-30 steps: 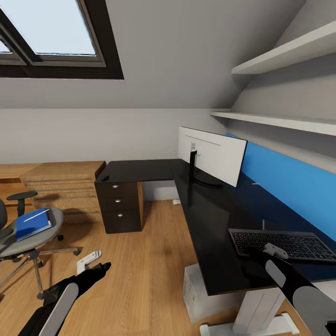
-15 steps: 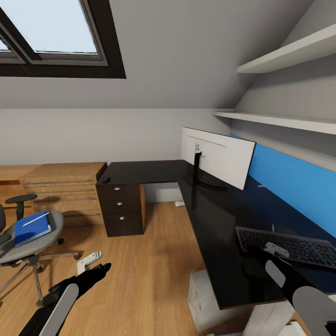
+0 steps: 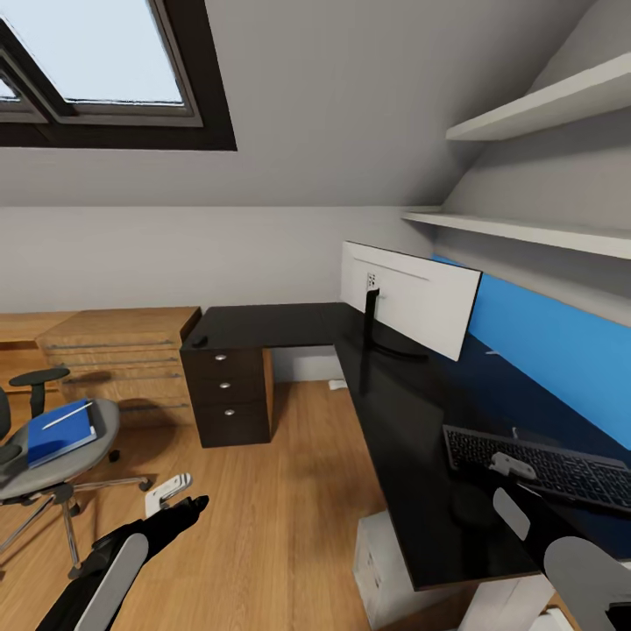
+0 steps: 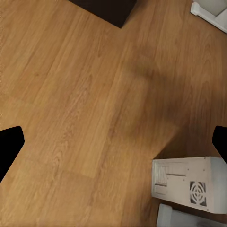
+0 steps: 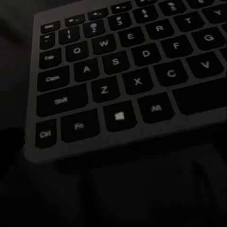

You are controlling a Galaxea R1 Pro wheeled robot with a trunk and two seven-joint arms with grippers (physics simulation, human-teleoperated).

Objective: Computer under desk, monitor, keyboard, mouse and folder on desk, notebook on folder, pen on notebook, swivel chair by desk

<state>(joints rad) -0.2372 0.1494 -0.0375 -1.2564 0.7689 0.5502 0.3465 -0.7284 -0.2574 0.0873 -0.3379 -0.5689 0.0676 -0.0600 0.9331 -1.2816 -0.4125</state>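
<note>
1. Glossy black, the desk [image 3: 289,322] runs in an L along the blue wall panel [image 3: 543,350]; its far right end is cut off by the frame.
2. On it the monitor [image 3: 412,298] stands with its white back showing (its screen faces away), and the keyboard [image 3: 561,469] lies nearer, partly covered by the right arm and cut at the edge.
3. At the desk's far corner sits a small dark lump, the mouse [image 3: 200,341], too small to make out well.
4. Under the desk the white computer [image 3: 377,561] shows only in part.
5. The swivel chair [image 3: 53,460] stands well apart from the desk, carrying the blue folder [image 3: 60,434] with the pen [image 3: 68,414] on top.
6. The left gripper [image 3: 175,495] hangs over bare floor [image 4: 94,118], fingers spread wide.
7. The right gripper [image 3: 508,464] hovers close over the keyboard's corner; whether it is spread or closed I cannot tell.
</note>
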